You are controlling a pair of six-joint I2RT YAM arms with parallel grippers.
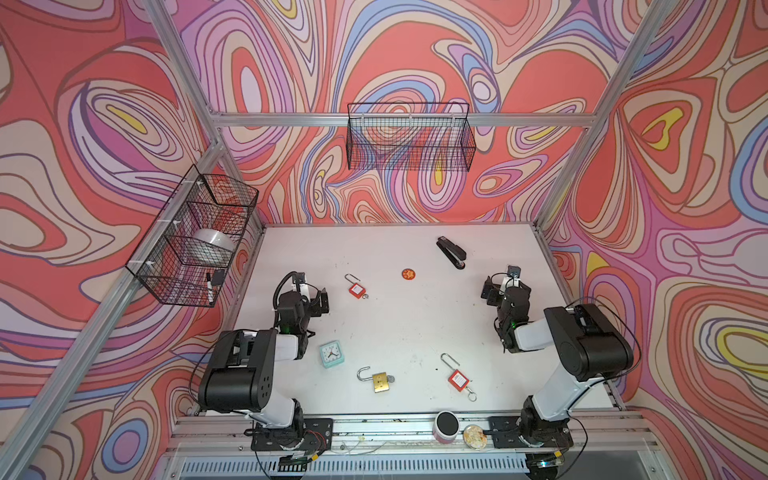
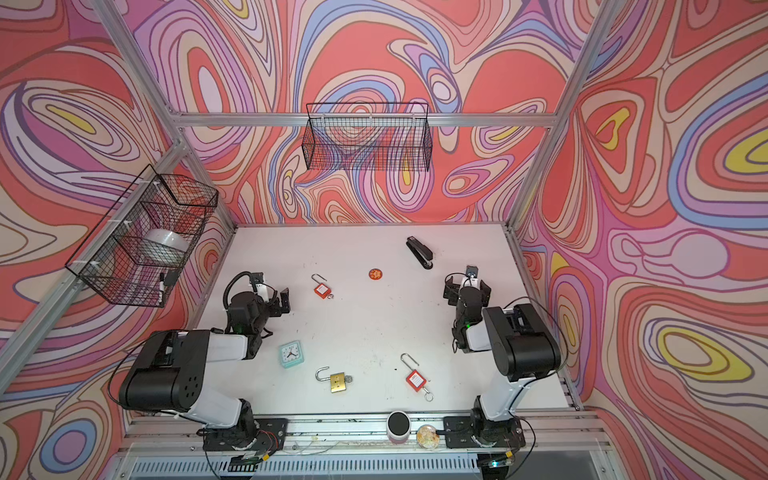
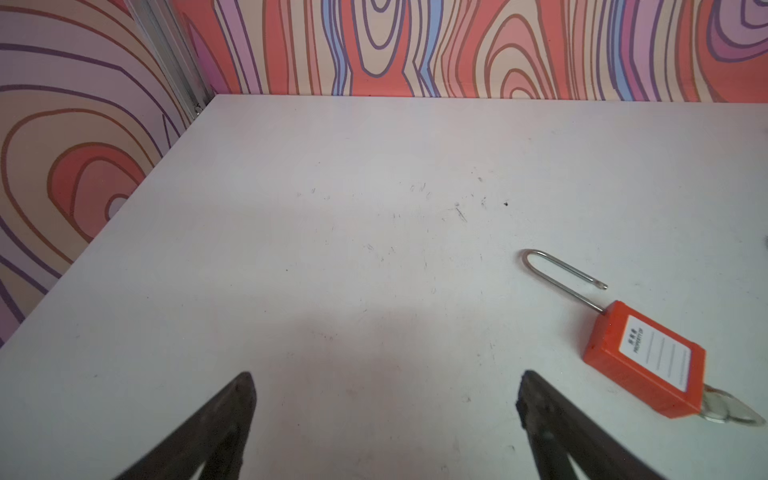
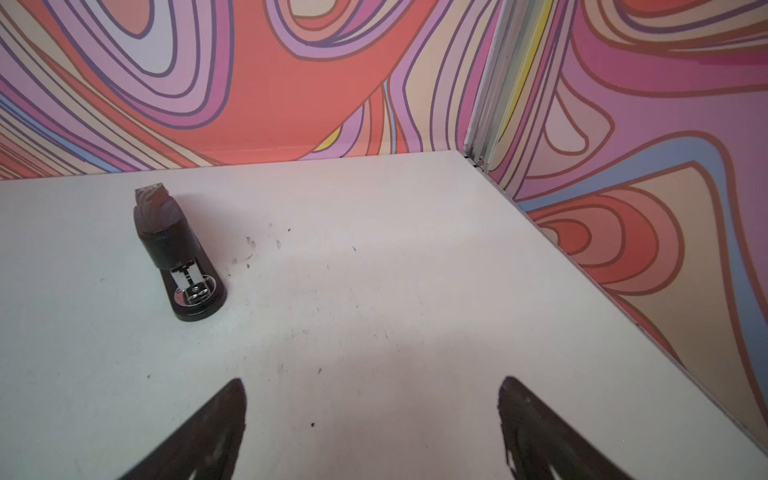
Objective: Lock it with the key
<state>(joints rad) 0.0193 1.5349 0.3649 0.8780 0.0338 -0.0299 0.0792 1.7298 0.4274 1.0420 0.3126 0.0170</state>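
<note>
The left hand hovers over the desk, jaws spread wide, holding nothing. Near that arm sits a teal clock. Just right of the hand lies a small red padlock, shackle open, a silver key in its base. Toward the front lies a brass padlock, shackle open, with its brass-lock key inserted. Farther right are an orange disc, a black stapler and a larger red padlock, also open. The right hand is wide and empty too, near the stapler.

Left gripper hovers over the table's left side, jaws spread, empty. Right gripper mirrors it, right side.
</note>
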